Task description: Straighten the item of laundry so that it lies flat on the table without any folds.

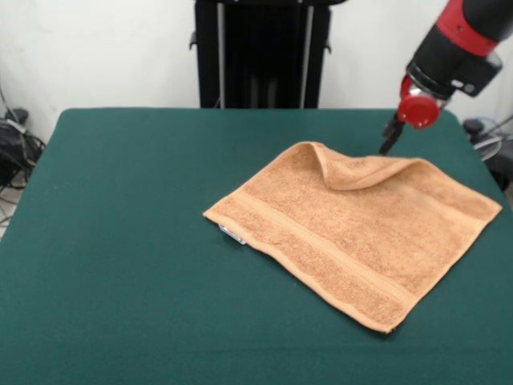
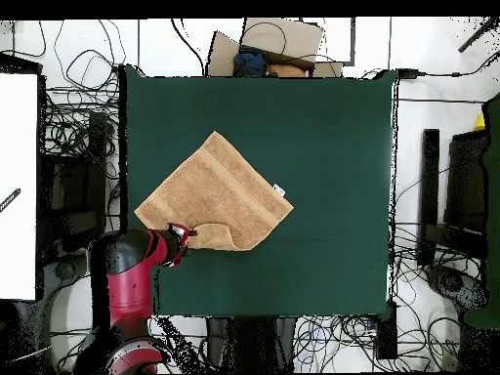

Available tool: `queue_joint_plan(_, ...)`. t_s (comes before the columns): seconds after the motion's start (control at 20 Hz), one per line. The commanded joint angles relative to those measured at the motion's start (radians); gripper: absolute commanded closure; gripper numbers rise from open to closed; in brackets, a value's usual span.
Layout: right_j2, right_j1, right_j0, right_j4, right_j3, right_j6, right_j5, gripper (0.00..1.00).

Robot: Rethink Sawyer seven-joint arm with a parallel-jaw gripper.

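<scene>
The peach-orange towel (image 1: 353, 233) is lying spread on the dark green table (image 1: 120, 241), set diagonally like a diamond and placed toward the table's edge on the right of the front view. Most of it is lying flat, but the corner nearest the robot's edge of the table is lying in a raised fold (image 1: 357, 170), doubled over onto the rest of the cloth. A small white tag (image 1: 232, 234) is showing at the towel's edge facing the table's middle. The gripper (image 1: 389, 143) is being held just beside that folded corner, close to the table's far edge in the front view. Whether its fingers are apart or together cannot be told, as only a dark tip is being shown.
</scene>
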Motion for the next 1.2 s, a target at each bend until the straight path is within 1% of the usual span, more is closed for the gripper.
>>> queue_joint_plan(0.05,0.025,-0.015,-0.023,-0.007,-0.066,-0.214,-0.162,0.0)
queue_joint_plan(0.15,0.036,-0.024,-0.036,0.003,-0.075,-0.231,-0.174,0.0)
queue_joint_plan(0.2,0.057,-0.042,-0.056,0.03,-0.086,-0.266,-0.187,0.0)
queue_joint_plan(0.3,0.067,-0.042,-0.072,0.025,-0.09,-0.28,-0.195,0.0)
queue_joint_plan(0.45,0.056,-0.038,-0.085,-0.016,-0.089,-0.274,-0.193,0.0)
queue_joint_plan(0.65,0.034,-0.011,-0.098,-0.079,-0.105,-0.26,-0.194,0.0)
queue_joint_plan(1.05,-0.048,0.077,-0.102,-0.268,-0.146,-0.181,-0.187,0.0)
queue_joint_plan(1.2,-0.064,0.099,-0.103,-0.309,-0.157,-0.161,-0.185,0.0)
